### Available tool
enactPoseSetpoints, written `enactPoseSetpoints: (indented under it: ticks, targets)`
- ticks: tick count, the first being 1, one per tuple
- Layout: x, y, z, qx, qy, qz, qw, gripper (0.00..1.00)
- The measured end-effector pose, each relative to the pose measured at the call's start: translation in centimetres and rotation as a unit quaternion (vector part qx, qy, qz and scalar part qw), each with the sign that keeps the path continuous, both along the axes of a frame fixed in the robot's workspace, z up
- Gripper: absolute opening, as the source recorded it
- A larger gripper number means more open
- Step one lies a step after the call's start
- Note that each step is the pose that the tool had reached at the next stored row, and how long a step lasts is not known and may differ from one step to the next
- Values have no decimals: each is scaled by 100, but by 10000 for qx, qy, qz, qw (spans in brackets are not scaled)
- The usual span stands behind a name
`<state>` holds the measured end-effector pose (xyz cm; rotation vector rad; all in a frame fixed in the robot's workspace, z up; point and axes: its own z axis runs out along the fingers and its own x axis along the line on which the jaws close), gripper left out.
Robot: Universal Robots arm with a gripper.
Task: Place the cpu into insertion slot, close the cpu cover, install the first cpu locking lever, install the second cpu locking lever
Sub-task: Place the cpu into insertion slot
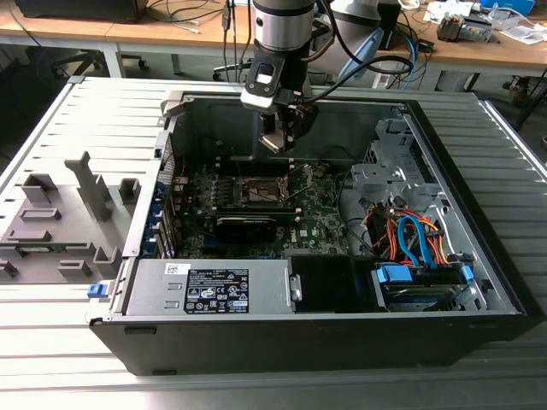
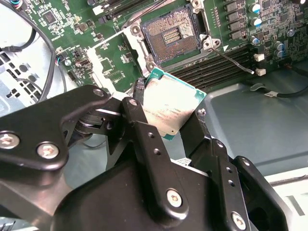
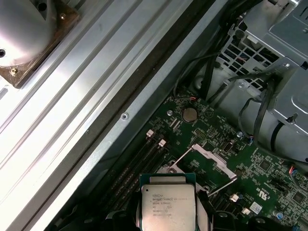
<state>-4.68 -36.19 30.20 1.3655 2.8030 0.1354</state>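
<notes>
My gripper (image 1: 275,141) hangs inside the open computer case, shut on the cpu (image 2: 169,103). The cpu is a small square chip with a silver-grey top and a green edge, clamped between two black fingers (image 2: 139,127) in both wrist views. It is in the air, above the motherboard and apart from it. Below it the insertion slot (image 2: 171,36) lies bare, its pin field showing. The cpu cover (image 3: 211,161) is swung up off the slot. A thin wire locking lever (image 2: 238,62) sticks out beside the slot, unlatched. The cpu (image 3: 167,204) also shows face-on between the fingers.
Rows of memory slots (image 2: 216,70) run beside the socket. A long black card (image 1: 246,226) lies in front of the slot, the power supply (image 1: 209,290) nearer still. Drive cages and coloured cables (image 1: 410,239) fill the exterior view's right. A grey fixture (image 1: 60,222) stands outside the case.
</notes>
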Motion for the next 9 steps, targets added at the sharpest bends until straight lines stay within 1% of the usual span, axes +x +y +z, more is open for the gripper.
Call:
enactPoseSetpoints:
  ticks: [9]
  targets:
    - [0, 0, 0, 0, 0, -60, 10000, 54]
